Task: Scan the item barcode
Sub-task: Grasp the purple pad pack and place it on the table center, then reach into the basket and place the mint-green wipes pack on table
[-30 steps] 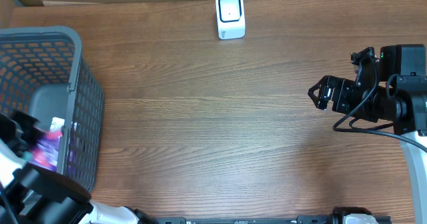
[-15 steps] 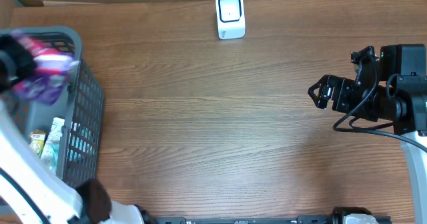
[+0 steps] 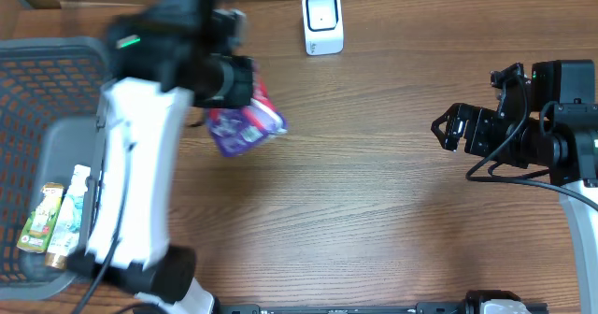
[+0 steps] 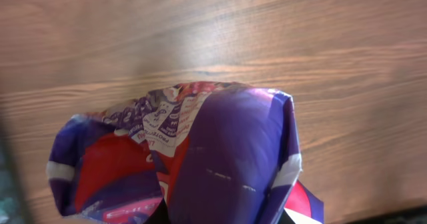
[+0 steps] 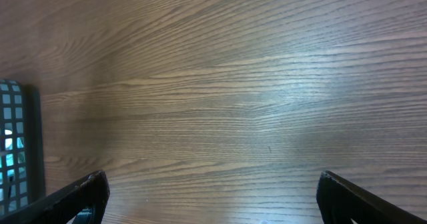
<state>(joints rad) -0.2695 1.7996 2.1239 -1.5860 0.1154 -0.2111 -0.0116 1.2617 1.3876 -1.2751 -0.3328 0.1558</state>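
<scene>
Overhead, a brown wood-grain surface (image 3: 374, 211) fills nearly the whole view. A grey mesh basket (image 3: 110, 118) stands at its left edge, its rim running off that side.

Next in size is the white left arm (image 3: 140, 164), which reaches up from the near edge, crosses the basket's right wall and ends over open wood. Its dark end effector (image 3: 235, 92) is clamped tight on the top of a purple, red and white snack packet (image 3: 245, 127). The crumpled packet hangs below the fingers, to the right of the basket and apart from it. It sits nearer the camera and to the left of the scanner. In the left wrist view the packet covers the lower half of the picture, small white print showing on one fold, with bare wood behind it. No barcode can be made out in either view.

At the far right edge the black right arm (image 3: 551, 132) points left, level with the middle of the wood. Its end effector (image 3: 445, 130) stands spread wide and holds nothing; its wrist view shows the two fingertips well apart over bare wood.

A small white scanner (image 3: 322, 21) with a dark-framed window stands upright at the far edge, well apart from both arms.

Smallest, a green-labelled pouch (image 3: 37, 222) and a pale one (image 3: 67, 216) lie side by side in the basket.
</scene>
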